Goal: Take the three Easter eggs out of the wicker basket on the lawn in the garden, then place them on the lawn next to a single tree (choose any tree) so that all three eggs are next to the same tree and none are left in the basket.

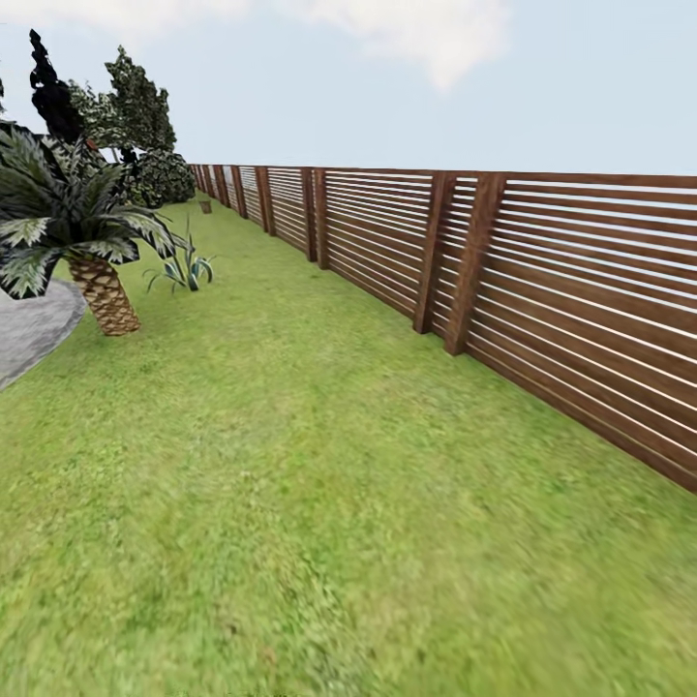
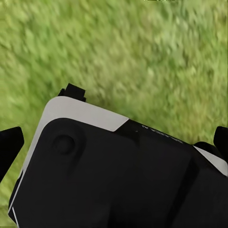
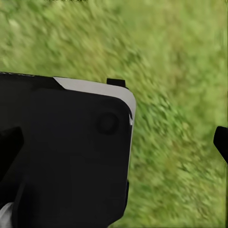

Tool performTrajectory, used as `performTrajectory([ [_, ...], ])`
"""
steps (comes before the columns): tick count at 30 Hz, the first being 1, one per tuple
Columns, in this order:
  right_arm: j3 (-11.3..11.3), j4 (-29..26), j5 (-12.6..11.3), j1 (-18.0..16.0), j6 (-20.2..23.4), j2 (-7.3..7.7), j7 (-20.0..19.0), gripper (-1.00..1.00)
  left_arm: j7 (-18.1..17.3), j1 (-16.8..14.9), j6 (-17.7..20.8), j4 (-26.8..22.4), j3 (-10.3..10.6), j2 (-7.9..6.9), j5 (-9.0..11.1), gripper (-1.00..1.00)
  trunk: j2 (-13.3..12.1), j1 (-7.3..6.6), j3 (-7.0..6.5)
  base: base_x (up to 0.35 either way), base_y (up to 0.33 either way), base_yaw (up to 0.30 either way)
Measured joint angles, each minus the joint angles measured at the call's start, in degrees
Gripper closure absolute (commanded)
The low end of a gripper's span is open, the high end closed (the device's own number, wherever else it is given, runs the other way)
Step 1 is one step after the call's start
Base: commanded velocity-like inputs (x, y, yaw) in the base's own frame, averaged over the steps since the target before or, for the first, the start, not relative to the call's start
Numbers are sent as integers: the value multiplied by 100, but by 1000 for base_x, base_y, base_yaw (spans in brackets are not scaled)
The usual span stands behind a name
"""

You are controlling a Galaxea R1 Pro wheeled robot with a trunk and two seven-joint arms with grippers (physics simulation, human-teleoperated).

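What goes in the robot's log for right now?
phase: driving | ground: green grass lawn | right side: brown slatted wooden fence | left: scaly-trunked palm | eggs, basket: unseen

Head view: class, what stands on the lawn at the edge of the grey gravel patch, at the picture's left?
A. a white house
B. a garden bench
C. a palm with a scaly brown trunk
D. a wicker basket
C: the palm rises from the lawn beside the gravel patch.

fence: cut by right edge | small brown object by far fence: too small to identify | lawn: blurred | left fingertips: cut off, 2 edges
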State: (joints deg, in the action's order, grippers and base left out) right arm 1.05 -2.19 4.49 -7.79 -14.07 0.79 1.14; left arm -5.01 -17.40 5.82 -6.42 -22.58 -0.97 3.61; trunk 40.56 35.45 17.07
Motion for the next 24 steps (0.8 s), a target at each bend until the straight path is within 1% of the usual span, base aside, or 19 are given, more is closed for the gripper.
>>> performTrajectory([
  [4,4,1,-16,0,-3,8,0,-100,0,0,-1,0,0,0,0,-100,0,0,6,0,0,107],
  [13,9,-1,-11,0,1,9,0,-100,0,0,0,0,0,0,0,-100,0,0,81,0,0,65],
  [19,1,-1,-6,-2,-2,9,0,-100,0,0,-2,0,0,0,0,-100,0,0,106,0,0,20],
  [24,0,-1,-8,-1,-4,1,0,-100,0,0,-2,0,0,0,0,-100,0,0,106,0,0,221],
])
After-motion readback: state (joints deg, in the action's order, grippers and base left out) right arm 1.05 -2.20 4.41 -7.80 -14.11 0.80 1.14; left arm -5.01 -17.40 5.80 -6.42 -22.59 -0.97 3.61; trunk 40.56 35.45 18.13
